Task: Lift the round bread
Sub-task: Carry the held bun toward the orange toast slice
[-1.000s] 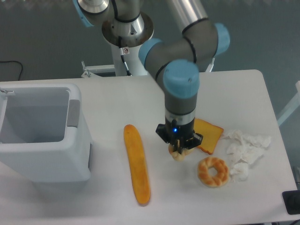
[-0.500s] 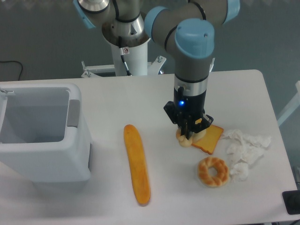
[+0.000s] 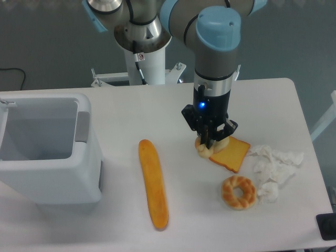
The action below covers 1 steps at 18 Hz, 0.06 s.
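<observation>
The round bread (image 3: pixel 202 152) is a small pale-cream bun, only partly visible between the fingers of my gripper (image 3: pixel 210 145). The gripper points down, slightly tilted, at the middle of the table and is shut on the bun. The bun's lower edge shows just below the fingertips, right beside the left corner of an orange wedge slice (image 3: pixel 232 154). The bun is held clear of the table.
A long orange loaf (image 3: pixel 153 184) lies left of the gripper. A golden ring pastry (image 3: pixel 239 192) sits in front of it, with crumpled white paper (image 3: pixel 275 165) to the right. A white bin (image 3: pixel 47 152) stands at the left. A dark object (image 3: pixel 326 227) sits at the front right corner.
The gripper, holding the bun, has risen, shifting in the view from beside the ring pastry to the orange slice's left corner. The arm has swung more upright.
</observation>
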### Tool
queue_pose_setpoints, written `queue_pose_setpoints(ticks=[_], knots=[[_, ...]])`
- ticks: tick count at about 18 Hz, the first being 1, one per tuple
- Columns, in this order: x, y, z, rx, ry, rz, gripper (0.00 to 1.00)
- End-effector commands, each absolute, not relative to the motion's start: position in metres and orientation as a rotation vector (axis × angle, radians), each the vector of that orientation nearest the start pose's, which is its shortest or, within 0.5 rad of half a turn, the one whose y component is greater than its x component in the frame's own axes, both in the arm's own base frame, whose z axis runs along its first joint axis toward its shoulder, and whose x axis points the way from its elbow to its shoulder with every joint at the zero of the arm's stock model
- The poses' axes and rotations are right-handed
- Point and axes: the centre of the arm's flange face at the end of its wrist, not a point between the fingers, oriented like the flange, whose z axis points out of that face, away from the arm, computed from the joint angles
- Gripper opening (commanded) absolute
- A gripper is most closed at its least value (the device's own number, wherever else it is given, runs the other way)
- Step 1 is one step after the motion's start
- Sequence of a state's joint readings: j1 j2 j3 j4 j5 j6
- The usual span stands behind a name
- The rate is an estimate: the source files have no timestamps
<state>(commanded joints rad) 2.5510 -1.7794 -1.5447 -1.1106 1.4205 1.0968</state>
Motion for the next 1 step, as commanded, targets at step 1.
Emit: queue_pose_setpoints(ticks=[1], knots=[[-0.4126, 0.4558, 0.4398, -2.851, 0.196, 0.230, 0.00]])
